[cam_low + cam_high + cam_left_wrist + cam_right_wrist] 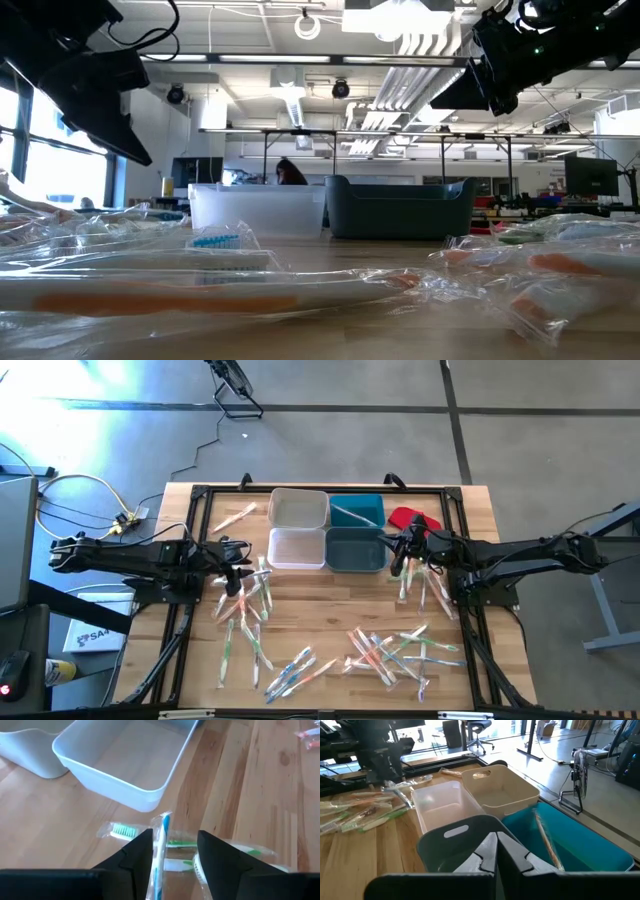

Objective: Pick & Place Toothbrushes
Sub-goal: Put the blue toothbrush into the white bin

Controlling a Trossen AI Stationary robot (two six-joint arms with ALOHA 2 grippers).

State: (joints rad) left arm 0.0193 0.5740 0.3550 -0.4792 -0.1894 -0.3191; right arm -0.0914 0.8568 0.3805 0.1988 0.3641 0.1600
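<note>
Left gripper (175,855) jaws parted, straddling blue-striped wrapped toothbrush (161,847); white plastic bin (125,762) just ahead. Centre on handle, then clamp. Right gripper (496,852) clenched, empty.

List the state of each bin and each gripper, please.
left gripper: open, over wrapped toothbrushes
right gripper: shut, empty, above dark bin
blue bin: holds one toothbrush
upper white bin: empty
lower white bin: empty
</note>
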